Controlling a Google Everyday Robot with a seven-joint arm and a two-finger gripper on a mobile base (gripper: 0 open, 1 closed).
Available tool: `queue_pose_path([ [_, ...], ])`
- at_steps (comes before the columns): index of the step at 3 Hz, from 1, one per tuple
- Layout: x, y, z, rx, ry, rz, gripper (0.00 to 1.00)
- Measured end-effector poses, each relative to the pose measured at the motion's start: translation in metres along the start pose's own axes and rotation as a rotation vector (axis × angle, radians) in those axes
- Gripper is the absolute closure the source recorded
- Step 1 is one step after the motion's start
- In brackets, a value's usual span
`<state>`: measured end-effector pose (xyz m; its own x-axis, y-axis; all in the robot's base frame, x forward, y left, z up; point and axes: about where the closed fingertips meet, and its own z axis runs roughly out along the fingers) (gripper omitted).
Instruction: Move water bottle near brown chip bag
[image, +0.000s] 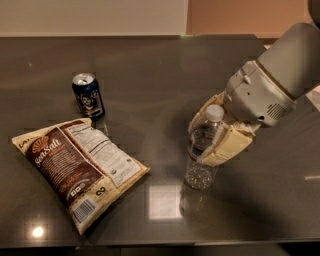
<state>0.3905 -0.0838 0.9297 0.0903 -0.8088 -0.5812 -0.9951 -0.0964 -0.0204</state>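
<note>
The water bottle (202, 150) is a clear ribbed bottle with a white cap. It stands upright on the dark table, right of centre. My gripper (212, 134) reaches in from the right, and its cream fingers (229, 147) are closed around the bottle's upper half. The brown chip bag (77, 167), cream and brown and marked "Sea Salt", lies flat at the lower left, about a bag's width left of the bottle.
A dark blue can (88, 95) stands upright just behind the chip bag. The dark glossy table (160, 65) runs to the back wall, and its front edge is close below the bag. My grey arm (280, 75) fills the upper right.
</note>
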Motion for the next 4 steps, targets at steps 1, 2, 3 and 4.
queue_pose_path([
  [1, -0.003, -0.02, 0.0, 0.015, -0.003, 0.015, 1.0],
  [2, -0.007, -0.035, 0.002, 0.019, -0.014, 0.022, 1.0],
  [3, -0.016, -0.044, 0.008, 0.014, -0.04, 0.012, 1.0],
  [4, -0.029, -0.052, 0.014, 0.004, -0.058, -0.006, 1.0],
])
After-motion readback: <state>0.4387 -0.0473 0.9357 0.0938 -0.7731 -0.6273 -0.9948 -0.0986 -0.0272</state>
